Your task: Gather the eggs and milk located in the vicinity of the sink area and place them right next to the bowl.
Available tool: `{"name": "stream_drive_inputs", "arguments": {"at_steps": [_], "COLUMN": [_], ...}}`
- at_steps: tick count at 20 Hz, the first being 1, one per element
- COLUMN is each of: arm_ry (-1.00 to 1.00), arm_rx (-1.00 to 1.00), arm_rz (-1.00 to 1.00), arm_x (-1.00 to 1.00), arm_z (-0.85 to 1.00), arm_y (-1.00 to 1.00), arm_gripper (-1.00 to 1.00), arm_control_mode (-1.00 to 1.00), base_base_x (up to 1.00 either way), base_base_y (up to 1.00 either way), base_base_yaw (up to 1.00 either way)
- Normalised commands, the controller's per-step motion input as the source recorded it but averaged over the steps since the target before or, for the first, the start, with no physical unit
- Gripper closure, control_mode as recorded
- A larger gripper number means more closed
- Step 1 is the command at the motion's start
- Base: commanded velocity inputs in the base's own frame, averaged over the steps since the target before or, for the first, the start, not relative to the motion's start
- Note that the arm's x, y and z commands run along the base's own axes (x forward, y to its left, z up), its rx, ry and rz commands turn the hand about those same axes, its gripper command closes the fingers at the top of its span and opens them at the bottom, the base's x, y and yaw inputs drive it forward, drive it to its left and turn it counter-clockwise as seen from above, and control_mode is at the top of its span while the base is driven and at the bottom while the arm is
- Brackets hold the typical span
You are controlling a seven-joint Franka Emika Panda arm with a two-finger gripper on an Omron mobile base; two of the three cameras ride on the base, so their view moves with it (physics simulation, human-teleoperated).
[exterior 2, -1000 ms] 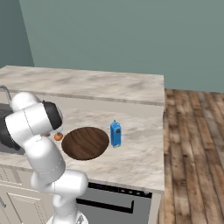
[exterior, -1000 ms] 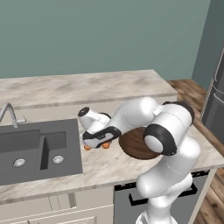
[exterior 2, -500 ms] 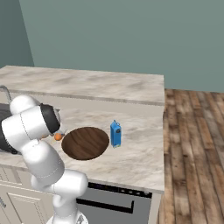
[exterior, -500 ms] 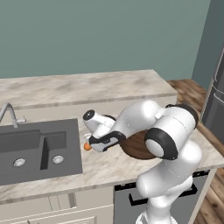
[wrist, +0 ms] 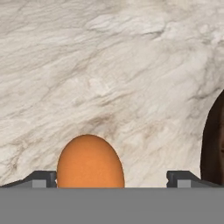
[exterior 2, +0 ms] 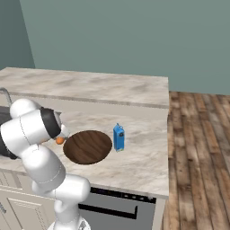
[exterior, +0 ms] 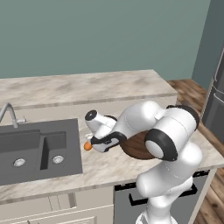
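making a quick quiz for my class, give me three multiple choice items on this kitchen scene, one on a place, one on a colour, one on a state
1. Where does the milk stand?
A. in the sink
B. on the counter beside the bowl
C. on the floor

2. What colour is the egg seen in the hand view?
A. white
B. orange
C. green

3. How does the gripper stand?
A. open, fingers wide apart, egg by one finger
B. shut with nothing in it
C. shut on the milk

Key: 1 B, the blue carton stands upright at the bowl's rim on the counter. 2 B, its shell is plainly orange. 3 A, the two fingertips sit far apart at the bottom of the hand view.
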Motion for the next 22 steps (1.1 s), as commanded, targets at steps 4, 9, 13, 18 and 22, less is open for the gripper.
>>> {"name": "stream_drive_inputs", "arguments": {"at_steps": [4,9,13,18,22], "arm_ry": [0.00,0.00,0.00,0.00,0.00], "arm_rx": [0.00,0.01,0.04,0.01,0.00], "arm_rz": [0.05,0.07,0.10,0.07,0.00], "arm_x": [0.00,0.00,0.00,0.00,0.00], "arm_z": [-0.01,-0.21,-0.14,-0.02,0.00], "arm_y": [0.00,0.00,0.10,0.07,0.00], "arm_gripper": [-1.00,-1.00,-1.00,-1.00,1.00], "arm_control_mode": [-1.00,-1.00,-1.00,-1.00,-1.00], "base_base_x": [0.00,0.00,0.00,0.00,0.00], "base_base_y": [0.00,0.00,0.00,0.00,0.00], "base_base_yaw": [0.00,0.00,0.00,0.00,0.00]}}
